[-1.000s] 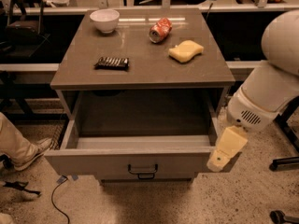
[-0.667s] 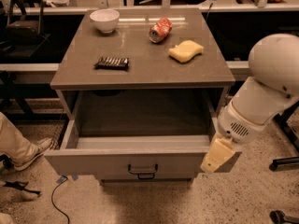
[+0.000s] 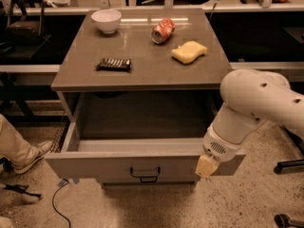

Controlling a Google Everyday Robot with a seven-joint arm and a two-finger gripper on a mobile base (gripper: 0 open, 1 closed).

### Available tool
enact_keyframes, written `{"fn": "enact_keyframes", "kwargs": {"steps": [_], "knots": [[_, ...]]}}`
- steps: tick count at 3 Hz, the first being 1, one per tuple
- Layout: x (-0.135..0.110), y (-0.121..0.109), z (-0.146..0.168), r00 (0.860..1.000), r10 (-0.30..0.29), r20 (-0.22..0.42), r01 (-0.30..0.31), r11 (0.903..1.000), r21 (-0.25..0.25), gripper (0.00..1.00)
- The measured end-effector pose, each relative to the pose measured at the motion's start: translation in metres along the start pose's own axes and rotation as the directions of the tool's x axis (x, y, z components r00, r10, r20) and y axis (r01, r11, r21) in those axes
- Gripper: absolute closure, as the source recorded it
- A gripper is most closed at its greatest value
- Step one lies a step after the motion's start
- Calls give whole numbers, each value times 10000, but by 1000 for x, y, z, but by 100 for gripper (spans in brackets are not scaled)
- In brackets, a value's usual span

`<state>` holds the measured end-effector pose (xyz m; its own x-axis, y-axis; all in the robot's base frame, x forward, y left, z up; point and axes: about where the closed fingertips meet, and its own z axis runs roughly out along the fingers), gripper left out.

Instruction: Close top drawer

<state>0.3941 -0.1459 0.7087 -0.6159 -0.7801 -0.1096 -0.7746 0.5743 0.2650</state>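
The top drawer is pulled far out of the grey cabinet; its deep box is empty and its flat front carries a small dark loop handle. My gripper hangs from the white arm at the right end of the drawer front, in front of it and touching or nearly touching it. Only its cream-coloured tip shows.
On the cabinet top lie a white bowl, a red can on its side, a yellow sponge and a dark snack bar. A person's leg and shoe are at the left. Chair bases stand at the right.
The arm has swung left and down, bringing the gripper from beside the drawer's right end onto the front face of the drawer. The drawer stands as open as before.
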Motion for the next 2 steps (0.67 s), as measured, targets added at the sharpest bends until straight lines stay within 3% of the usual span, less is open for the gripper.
{"fn": "enact_keyframes", "kwargs": {"steps": [1, 2], "knots": [[-3, -7, 34, 9975, 444, -551, -437, 9989, 144, 100], [-20, -36, 61, 9891, 1334, -628, -1298, 9899, 576, 100]]}}
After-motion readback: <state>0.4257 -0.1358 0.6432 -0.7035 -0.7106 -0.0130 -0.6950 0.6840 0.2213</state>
